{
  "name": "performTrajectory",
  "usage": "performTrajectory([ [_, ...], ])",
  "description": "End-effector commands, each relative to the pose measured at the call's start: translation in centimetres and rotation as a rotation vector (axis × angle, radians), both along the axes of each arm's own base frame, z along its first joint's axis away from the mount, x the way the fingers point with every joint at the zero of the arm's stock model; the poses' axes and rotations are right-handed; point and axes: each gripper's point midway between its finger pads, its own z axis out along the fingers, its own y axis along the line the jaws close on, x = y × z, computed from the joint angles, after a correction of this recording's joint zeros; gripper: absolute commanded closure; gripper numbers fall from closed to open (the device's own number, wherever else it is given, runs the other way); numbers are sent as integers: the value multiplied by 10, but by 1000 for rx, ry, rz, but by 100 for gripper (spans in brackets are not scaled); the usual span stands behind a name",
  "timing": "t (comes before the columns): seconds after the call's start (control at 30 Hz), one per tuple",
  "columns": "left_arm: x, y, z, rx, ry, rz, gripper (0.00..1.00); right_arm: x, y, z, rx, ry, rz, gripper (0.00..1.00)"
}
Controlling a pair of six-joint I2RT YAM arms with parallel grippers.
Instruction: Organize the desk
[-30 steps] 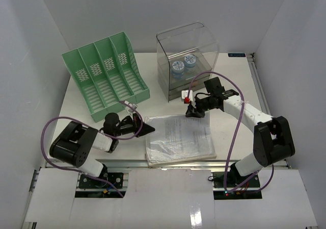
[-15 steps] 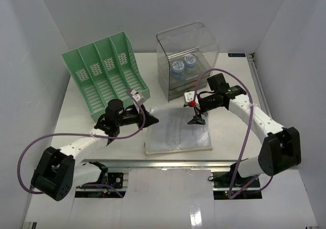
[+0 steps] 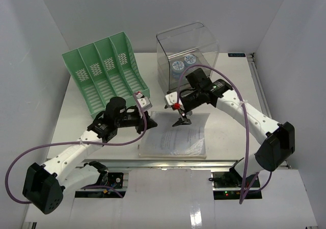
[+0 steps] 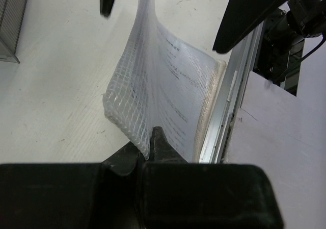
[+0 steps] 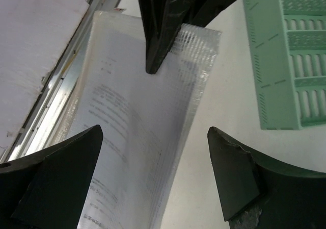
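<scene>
The white desk (image 3: 226, 137) holds a clear mesh document pouch (image 3: 175, 141) with printed sheets, lying near the front rail. My left gripper (image 3: 148, 121) is shut on the pouch's far left corner and holds that corner raised, so the pouch curls up in the left wrist view (image 4: 153, 86). The shut fingertips (image 4: 159, 143) pinch the mesh edge. My right gripper (image 3: 181, 120) is open and empty, just above the pouch's far edge. In the right wrist view (image 5: 153, 180) its jaws straddle the pouch's edge (image 5: 127, 137) without touching it.
A green slotted file rack (image 3: 104, 73) stands at the back left and also shows in the right wrist view (image 5: 290, 60). A clear plastic box (image 3: 186, 53) with two blue-topped items stands at the back centre. A small grey and red part of my left wrist (image 3: 142, 100) sits by the rack's front corner. The metal rail (image 3: 173, 162) runs along the front.
</scene>
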Motion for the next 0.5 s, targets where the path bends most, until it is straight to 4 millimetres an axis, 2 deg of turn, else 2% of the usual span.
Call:
performTrajectory([
  [0.0,-5,5,28,-19,-91,-8,100,-12,3,-18,-65,69,-8,10],
  [0.27,-13,10,42,-32,-125,-14,100,-1,11,-29,-116,81,-66,9],
  [0.37,-13,11,48,-30,-140,-12,100,-3,14,-41,-163,90,-55,6],
  [0.4,-14,12,51,-30,-150,-11,100,-6,16,-48,-198,94,-46,2],
  [0.47,-14,14,55,-28,-163,-11,100,-12,17,-57,-247,96,-22,9],
])
